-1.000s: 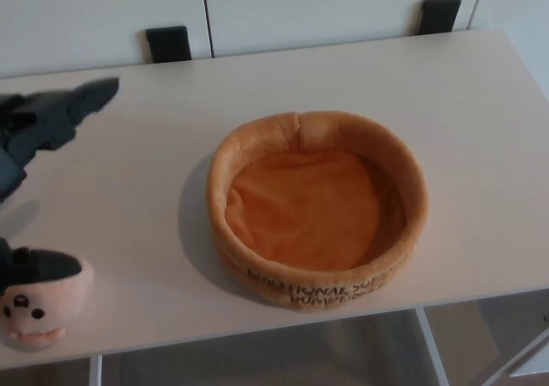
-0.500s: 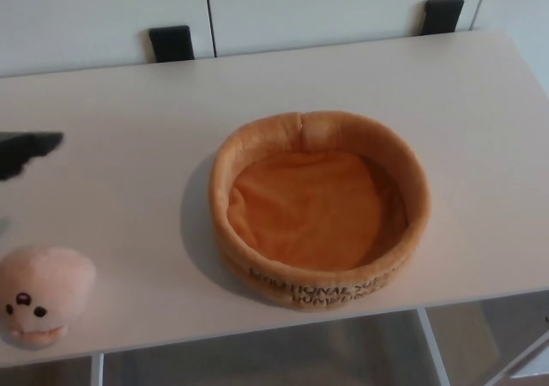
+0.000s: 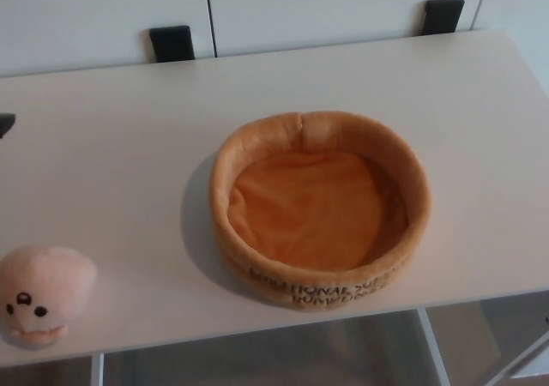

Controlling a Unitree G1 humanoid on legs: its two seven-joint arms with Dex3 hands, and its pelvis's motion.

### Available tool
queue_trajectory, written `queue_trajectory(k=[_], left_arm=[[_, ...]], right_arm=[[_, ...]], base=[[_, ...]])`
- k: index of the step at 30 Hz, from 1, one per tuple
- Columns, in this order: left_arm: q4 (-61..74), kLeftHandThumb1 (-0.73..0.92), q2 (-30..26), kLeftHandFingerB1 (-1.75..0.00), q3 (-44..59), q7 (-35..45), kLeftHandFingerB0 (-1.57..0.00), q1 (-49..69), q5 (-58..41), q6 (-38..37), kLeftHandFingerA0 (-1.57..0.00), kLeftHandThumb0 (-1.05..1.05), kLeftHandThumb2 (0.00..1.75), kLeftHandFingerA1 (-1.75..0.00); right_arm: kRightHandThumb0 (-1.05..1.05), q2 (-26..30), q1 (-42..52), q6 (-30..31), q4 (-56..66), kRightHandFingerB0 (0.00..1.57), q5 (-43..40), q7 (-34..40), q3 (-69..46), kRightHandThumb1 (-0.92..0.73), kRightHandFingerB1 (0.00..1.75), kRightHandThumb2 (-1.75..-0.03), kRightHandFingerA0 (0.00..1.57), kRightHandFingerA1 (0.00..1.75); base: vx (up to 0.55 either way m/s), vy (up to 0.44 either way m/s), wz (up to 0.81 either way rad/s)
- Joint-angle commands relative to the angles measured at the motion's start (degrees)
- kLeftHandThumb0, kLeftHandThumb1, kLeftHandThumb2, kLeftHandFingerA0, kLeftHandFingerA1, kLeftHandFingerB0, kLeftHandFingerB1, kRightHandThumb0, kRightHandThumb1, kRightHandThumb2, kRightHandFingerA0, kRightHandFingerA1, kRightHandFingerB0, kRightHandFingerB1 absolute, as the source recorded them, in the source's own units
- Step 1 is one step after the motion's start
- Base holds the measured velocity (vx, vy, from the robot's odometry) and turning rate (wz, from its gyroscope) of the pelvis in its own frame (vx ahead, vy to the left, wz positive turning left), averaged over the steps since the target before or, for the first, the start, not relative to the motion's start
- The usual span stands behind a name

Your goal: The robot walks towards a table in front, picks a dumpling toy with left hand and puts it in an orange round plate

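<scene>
dumpling [image 3: 41, 293] sat at table [image 3: 129, 180] edge, plate [image 3: 319, 208] empty. left hand [image 3: 4, 124] barely visible, grip unclear; a nudge could tip it off.

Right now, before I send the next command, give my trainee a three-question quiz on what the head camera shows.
1. True or false: the dumpling toy already lies inside the orange plate.
2. Which part of the table holds the toy? A) the near left corner B) the far right corner C) the middle, behind the plate
3. Fill the gap: apart from a dark sliver at the left edge, the picture shows ____ of the robot's hands.

Key: 1 false, the plate is empty and the toy sits apart from it on the table; 2 A; 3 nothing.
</scene>
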State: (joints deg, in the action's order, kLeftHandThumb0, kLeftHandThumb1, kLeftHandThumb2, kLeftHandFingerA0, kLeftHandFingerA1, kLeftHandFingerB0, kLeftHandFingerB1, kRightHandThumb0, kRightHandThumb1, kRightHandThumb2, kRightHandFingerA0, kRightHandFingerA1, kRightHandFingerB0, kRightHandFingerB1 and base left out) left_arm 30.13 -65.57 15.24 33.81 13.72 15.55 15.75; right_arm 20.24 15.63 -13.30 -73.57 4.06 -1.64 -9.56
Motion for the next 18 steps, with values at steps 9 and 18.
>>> queue_trajectory(k=[9, 18], left_arm=[[-8.2, 0.43, 3.3, 0.0, -13.4, -0.9, 0.0, -8.3, 8.7, -2.6, 0.0, -0.74, 0.86, -0.07], [-11.3, 0.45, 5.4, 0.0, -20.1, 0.3, 0.0, -9.1, 11.9, -2.7, 0.0, -0.76, 0.85, -0.03]], right_arm=[[-0.23, 1.0, -0.2, 0.2, -0.2, 0.49, 0.3, 0.3, 0.7, -0.59, 0.44, -0.57, 0.89, 0.68], [-0.21, 1.0, 0.1, 0.1, 0.5, 0.49, -0.4, -0.5, 0.2, -0.59, 0.44, -0.57, 0.91, 0.71]], base=[[0.0, 0.0, 0.0], [0.0, 0.0, 0.0]])
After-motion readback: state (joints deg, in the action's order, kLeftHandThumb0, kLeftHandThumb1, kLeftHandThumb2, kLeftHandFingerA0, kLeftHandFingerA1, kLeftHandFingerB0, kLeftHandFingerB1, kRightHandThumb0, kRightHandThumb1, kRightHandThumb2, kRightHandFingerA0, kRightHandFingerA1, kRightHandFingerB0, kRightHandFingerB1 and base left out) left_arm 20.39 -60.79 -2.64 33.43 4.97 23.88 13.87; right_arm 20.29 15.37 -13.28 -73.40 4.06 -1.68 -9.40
